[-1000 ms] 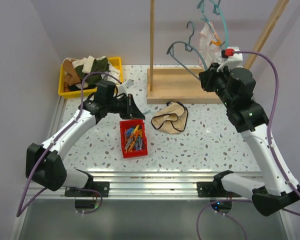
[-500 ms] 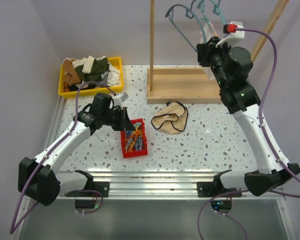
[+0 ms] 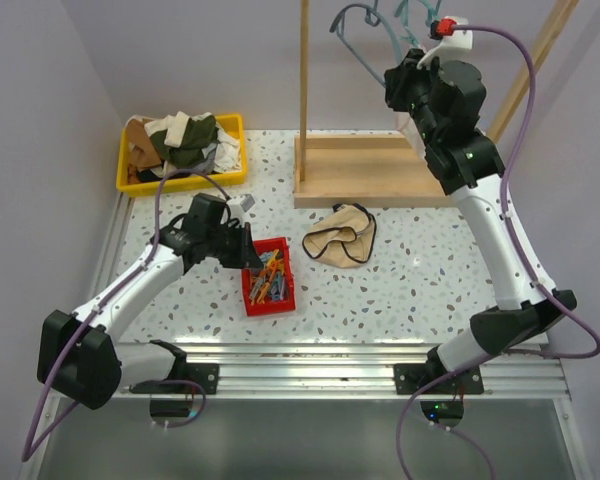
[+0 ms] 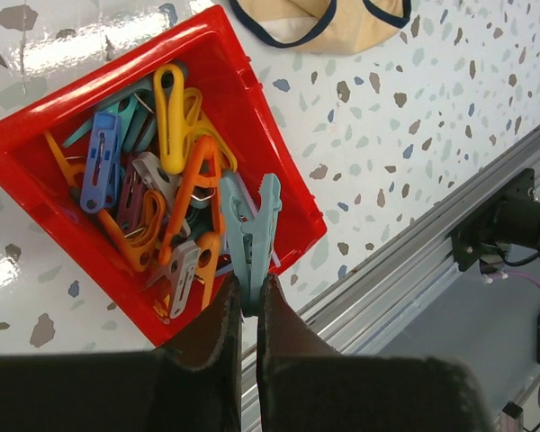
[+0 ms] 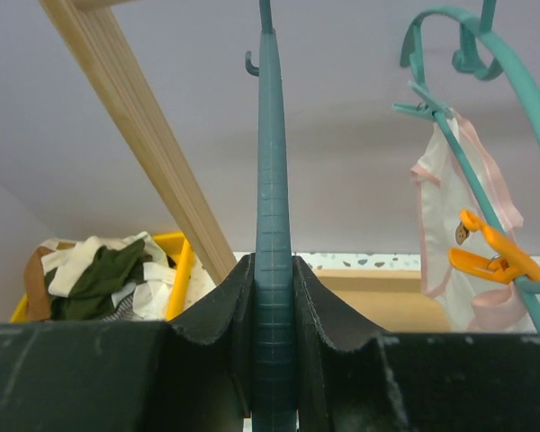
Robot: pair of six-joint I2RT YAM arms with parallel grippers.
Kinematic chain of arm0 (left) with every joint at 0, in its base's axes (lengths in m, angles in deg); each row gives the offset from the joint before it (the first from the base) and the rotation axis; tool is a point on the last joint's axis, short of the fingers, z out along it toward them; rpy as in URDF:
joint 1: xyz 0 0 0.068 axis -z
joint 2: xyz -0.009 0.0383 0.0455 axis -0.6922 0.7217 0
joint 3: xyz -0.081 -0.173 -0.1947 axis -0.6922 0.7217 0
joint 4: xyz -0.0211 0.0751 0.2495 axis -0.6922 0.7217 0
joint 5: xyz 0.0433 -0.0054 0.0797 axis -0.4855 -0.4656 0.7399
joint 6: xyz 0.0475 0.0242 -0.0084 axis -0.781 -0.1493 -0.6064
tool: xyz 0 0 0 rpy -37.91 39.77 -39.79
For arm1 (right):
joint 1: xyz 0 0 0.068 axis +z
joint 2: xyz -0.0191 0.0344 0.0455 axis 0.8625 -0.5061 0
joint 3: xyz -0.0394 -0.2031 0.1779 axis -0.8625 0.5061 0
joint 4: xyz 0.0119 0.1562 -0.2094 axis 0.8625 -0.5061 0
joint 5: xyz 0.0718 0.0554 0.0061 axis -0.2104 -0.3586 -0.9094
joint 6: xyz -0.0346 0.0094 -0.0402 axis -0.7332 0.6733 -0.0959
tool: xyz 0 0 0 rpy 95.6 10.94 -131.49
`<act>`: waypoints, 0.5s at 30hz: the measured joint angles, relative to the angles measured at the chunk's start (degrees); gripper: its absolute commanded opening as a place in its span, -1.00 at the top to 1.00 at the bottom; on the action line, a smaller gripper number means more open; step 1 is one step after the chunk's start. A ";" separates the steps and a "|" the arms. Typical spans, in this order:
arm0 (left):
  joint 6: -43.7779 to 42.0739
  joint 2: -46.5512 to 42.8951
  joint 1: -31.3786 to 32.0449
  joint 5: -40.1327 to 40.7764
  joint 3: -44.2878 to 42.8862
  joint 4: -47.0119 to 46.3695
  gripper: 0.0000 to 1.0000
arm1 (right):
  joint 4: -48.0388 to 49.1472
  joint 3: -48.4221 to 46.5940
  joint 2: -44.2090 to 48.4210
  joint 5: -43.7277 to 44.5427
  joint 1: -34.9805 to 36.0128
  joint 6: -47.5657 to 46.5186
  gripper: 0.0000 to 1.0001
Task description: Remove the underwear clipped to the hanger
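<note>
Left gripper (image 4: 249,301): pinching peg (image 4: 249,225) over bin (image 4: 272,117), likely to drop it.
Right gripper (image 5: 274,270): clenched on hanger (image 5: 272,135) beyond bin, probably hanging it on the rack.

The left arm (image 3: 130,290) reaches out low from its base, elbow bent at the near left, forearm angling forward and to the right. Its wrist tips downward, and the left gripper (image 4: 249,301) has its fingers pinched almost together on the tail of a pale blue clothespin (image 4: 249,225). On the other side, the right arm (image 3: 495,225) stands tall, stretched up and back with its wrist at the top of the overhead view. The right gripper (image 5: 274,270) is clamped on a teal hanger (image 5: 273,135) — fingers pressed flat against both its sides.
</note>
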 measured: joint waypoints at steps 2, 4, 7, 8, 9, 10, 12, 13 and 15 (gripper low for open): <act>0.00 0.04 0.00 0.70 0.48 0.00 1.00 | -1.73 -0.02 -0.61 0.04 0.00 0.31 1.00; 0.00 0.22 0.00 1.40 0.83 0.20 1.00 | -3.37 -0.02 -1.07 0.15 0.00 0.72 1.00; 0.02 0.70 0.00 1.66 0.94 0.17 1.00 | -4.37 -0.02 -1.29 0.26 0.00 1.36 1.00; 0.02 0.79 0.00 1.66 1.03 0.17 1.00 | -4.50 -0.02 -1.27 0.26 0.00 1.57 0.93; 0.02 0.79 0.00 1.66 1.16 0.17 1.00 | -4.48 0.02 -1.18 0.26 0.00 1.75 0.78; 0.02 0.81 0.00 1.66 1.25 0.17 1.00 | -4.52 0.13 -1.03 0.24 0.00 1.84 0.60; 0.02 0.81 0.00 1.66 1.27 0.15 1.00 | -4.50 0.39 -0.59 -0.04 0.00 2.49 0.03; 0.04 0.81 0.00 1.66 1.27 0.13 0.97 | -4.85 0.61 -0.17 -0.22 0.00 2.56 -0.20; 0.04 0.90 0.00 1.66 1.27 0.13 0.85 | -5.95 1.38 1.09 -0.59 0.00 3.13 -0.91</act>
